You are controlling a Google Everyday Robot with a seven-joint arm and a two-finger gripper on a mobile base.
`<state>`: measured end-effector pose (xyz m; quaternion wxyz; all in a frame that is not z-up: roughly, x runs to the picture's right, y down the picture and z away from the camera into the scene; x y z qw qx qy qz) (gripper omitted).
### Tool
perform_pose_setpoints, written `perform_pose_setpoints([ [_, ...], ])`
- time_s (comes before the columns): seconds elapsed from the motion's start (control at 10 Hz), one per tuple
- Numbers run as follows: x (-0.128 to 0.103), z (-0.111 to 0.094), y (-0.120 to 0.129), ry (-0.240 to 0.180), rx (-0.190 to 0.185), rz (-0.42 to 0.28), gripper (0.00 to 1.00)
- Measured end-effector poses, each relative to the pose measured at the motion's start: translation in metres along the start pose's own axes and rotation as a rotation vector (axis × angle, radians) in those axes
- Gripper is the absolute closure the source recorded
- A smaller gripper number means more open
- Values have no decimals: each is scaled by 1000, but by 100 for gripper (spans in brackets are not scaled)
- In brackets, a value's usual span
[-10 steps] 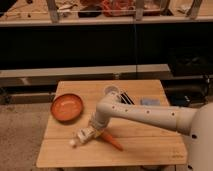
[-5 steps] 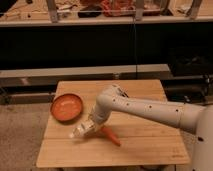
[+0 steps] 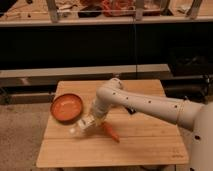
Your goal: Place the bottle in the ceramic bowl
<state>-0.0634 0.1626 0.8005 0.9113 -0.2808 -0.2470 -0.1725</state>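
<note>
The orange-red ceramic bowl (image 3: 66, 107) sits on the left part of the wooden table (image 3: 145, 147). My gripper (image 3: 88, 123) is just right of and in front of the bowl, shut on the whitish bottle (image 3: 77, 130). The bottle sticks out of the gripper down and to the left, close to the bowl's near right rim and outside it. My white arm (image 3: 145, 104) reaches in from the right across the table.
An orange carrot (image 3: 111, 132) lies on the table just right of the gripper. A small dark object (image 3: 131, 110) peeks out behind the arm. The table's left edge is close to the bowl. Dark shelving stands behind the table.
My gripper has risen with the bottle in it. The arm now covers the items at the middle back of the table.
</note>
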Motion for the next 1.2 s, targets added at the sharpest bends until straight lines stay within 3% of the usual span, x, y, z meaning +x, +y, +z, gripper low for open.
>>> perform_pose_setpoints([
  [0.6, 2, -4, -39, 11, -2, 6, 100],
  [0.9, 3, -4, -47, 16, -6, 10, 100],
  [1.2, -12, 2, -81, 17, -5, -5, 100],
])
